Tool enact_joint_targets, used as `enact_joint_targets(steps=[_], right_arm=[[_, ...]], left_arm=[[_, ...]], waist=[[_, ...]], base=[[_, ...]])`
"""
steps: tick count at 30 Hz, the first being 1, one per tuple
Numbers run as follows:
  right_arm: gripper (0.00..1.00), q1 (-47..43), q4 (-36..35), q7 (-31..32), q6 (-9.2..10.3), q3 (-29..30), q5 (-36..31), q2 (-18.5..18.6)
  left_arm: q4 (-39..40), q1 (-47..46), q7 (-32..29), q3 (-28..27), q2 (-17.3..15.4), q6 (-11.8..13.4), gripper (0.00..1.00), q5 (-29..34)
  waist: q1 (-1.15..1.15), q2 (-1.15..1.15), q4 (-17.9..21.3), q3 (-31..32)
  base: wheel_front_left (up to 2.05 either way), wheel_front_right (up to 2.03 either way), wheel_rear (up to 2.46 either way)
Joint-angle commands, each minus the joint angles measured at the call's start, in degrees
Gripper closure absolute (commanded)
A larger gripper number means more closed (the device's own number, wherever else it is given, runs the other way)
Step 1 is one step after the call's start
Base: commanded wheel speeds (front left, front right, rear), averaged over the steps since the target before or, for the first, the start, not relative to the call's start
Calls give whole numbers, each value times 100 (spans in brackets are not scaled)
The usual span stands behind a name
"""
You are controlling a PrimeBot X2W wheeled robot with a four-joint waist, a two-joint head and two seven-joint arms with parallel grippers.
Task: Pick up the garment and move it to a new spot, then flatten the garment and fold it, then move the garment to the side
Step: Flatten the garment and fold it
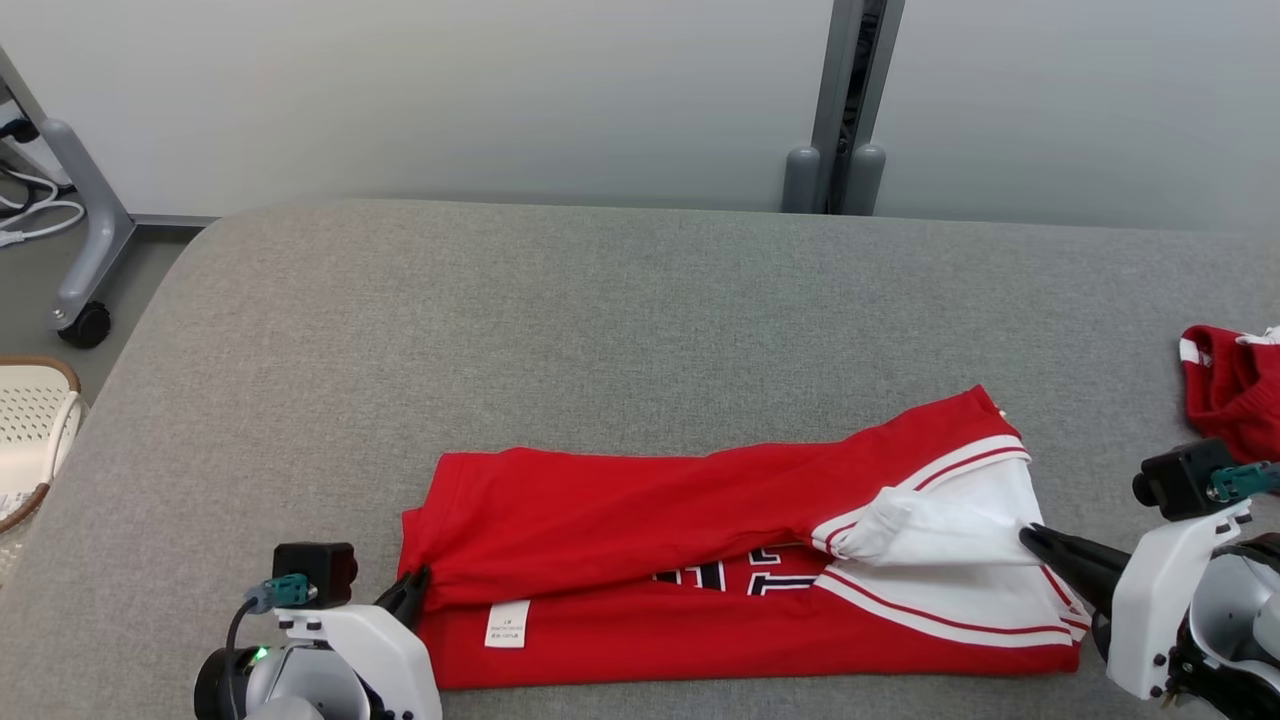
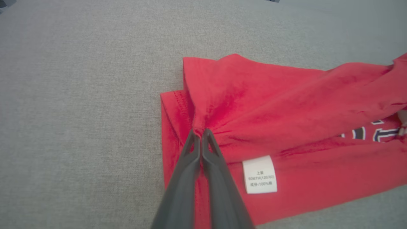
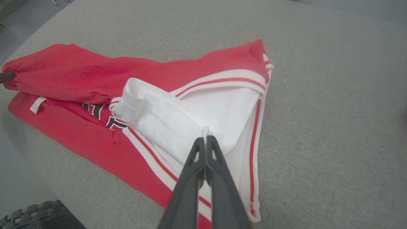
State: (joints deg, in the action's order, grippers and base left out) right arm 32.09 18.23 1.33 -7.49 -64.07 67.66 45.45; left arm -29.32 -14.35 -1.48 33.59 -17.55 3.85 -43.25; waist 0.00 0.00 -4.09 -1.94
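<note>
A grey fabric-covered table (image 1: pixel 640 300) fills most of the head view, with a pale wall and a grey post (image 1: pixel 850 100) behind it. The garment (image 1: pixel 620 520) is a red jersey with white, red-striped trim and dark lettering. It lies in the lower middle of the frame, near the table's front edge, doubled lengthwise into a long band.

At lower left, the left gripper (image 1: pixel 415 585) is clamped on a pinch of red cloth at the garment's left end. At lower right, the right gripper (image 1: pixel 1035 540) is clamped on the white panel at its right end. Gripping both ends at once looks meant to tension the upper layer, so it can be drawn over evenly as a fold rather than bunching in the middle.

The left wrist view makes that grip plain: dark fingers pressed together, with red cloth puckering out from their tips. A stitched hem runs just beside them, and a white care label (image 2: pixel 259 175) sits to the lower right of the tips.

The right wrist view adds a sliver of white cloth poking up between the closed tips. A rolled white cuff (image 3: pixel 130 101) sits left of centre, and the lettering is half hidden under the upper layer.

The head view gives the surroundings — another red item (image 1: pixel 1230 390) at the right edge, well apart from the garment, and a pale basket (image 1: pixel 30 430) at the left edge beyond the table.
</note>
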Motion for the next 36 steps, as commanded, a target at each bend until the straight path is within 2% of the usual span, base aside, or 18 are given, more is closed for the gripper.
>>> enact_joint_targets(steps=[1, 2, 3, 4, 5, 6, 7, 15, 19, 28, 32, 36], right_arm=[[52, -93, -16, 60, -2, 49, -19, 46], [13, -142, -12, 133, -2, 84, 6, 55], [0, -198, 3, 240, -2, 108, 39, 72], [0, -237, 3, 346, -2, 129, 41, 89], [0, -246, -17, 432, -2, 157, 20, 100], [0, -252, -37, 458, -2, 216, -12, 105], [0, -276, -47, 492, -2, 260, -28, 106], [0, -409, -118, 595, -2, 770, -213, 63], [0, -446, -39, 428, -2, 1168, -396, 48], [0, -760, 415, -622, -2, 2498, -966, -582], [0, -1019, 534, -1009, -2, 2959, -1149, -913], [0, -1315, 671, -1303, -2, 3371, -1340, -1240]], left_arm=[[-6, 58, 27, 11, -43, 27, 100, 33], [-14, 59, 28, 26, -44, 29, 100, 50], [-23, 52, 28, 42, -49, 36, 100, 61], [-28, 40, 30, 58, -53, 45, 100, 87], [-41, 26, 41, 73, -54, 70, 76, 105], [-59, 11, 49, 78, -53, 103, 9, 126], [-80, -1, 46, 79, -44, 138, 0, 139], [-153, -121, 147, 75, -58, 315, 0, 234], [-111, -182, 339, -1, -65, 437, 0, 285], [-3, -230, 1399, -233, 80, 563, 0, 429], [85, -143, 1643, -450, 176, 572, 0, 588], [762, 118, 1669, -1143, 437, 615, 0, 1145]], waist=[[0, 0, -2, -9], [0, 0, -3, -15], [0, 0, -6, -22], [0, 0, -9, -29], [0, 0, -14, -37], [0, 0, -17, -48], [0, 0, -20, -58], [0, 0, -24, -98], [0, 0, -20, -90], [0, 0, 38, 0], [0, 0, 74, 21], [0, 0, 99, 6]], base=[[0, 0, 0], [0, 0, 0], [0, 0, 0], [0, 0, 0], [0, 0, 0], [0, 0, 0], [0, 0, 0], [0, 0, 0], [0, 0, 0], [0, 0, 0], [0, 0, 0], [0, 0, 0]])
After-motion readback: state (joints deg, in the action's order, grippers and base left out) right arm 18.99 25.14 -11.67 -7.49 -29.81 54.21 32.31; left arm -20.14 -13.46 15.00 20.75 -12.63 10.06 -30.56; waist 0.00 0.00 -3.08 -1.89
